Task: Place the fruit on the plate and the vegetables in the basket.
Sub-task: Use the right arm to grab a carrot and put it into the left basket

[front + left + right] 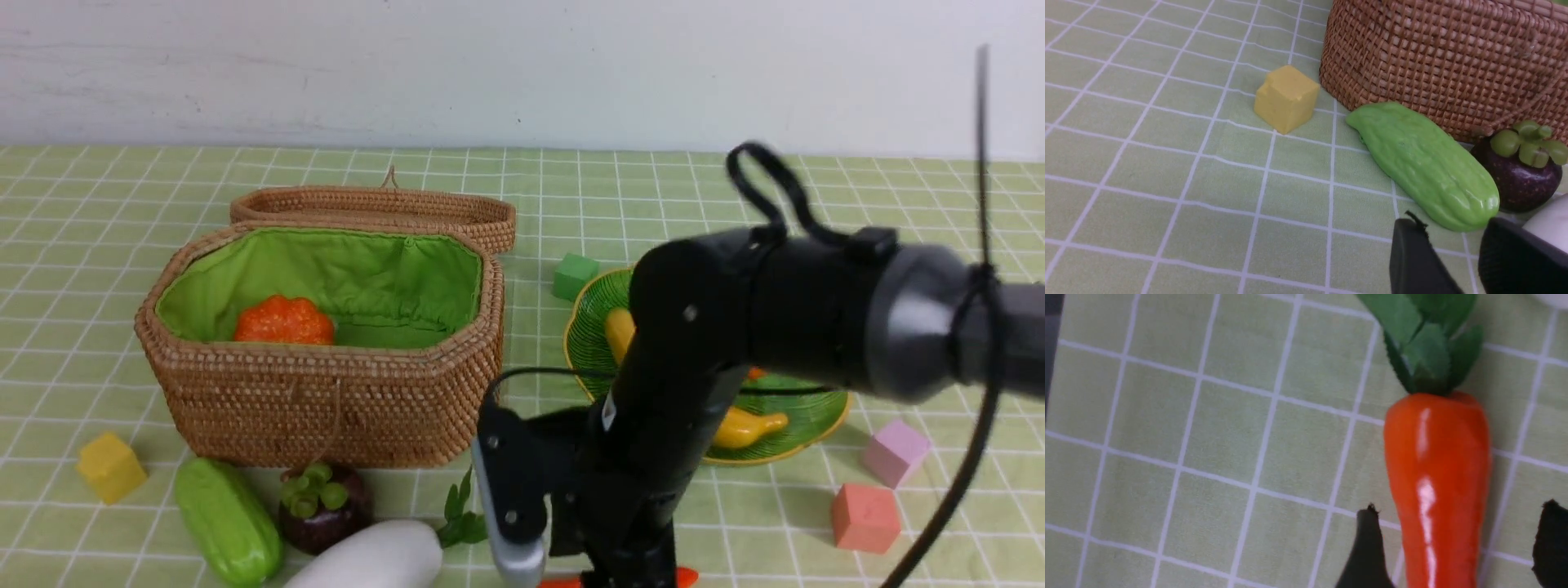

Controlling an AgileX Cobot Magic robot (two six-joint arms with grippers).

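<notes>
The right gripper (1457, 526) stands open astride a glossy orange carrot (1437, 457) on the desk (1208, 437); the left gripper (1449, 245), jaws parted and empty, hangs near the green cucumber (1425, 167) and purple mangosteen (1519, 179) beside the brown woven rattan basket (326, 400). That green-lined basket holds the ribbed orange pumpkin (283, 320); the ribbed green glass plate (808, 412) holds the yellow banana (747, 426).

A pale green cloth (98, 245) with a white grid covers the counter, and a plain white wall (490, 65) fills the top of the front view. A yellow cube (110, 465) with a notched upper edge sits at lower left. A green cube (575, 276) lies near the centre. A pink cube (896, 452) and a salmon cube (864, 517) stand near each other at lower right.
</notes>
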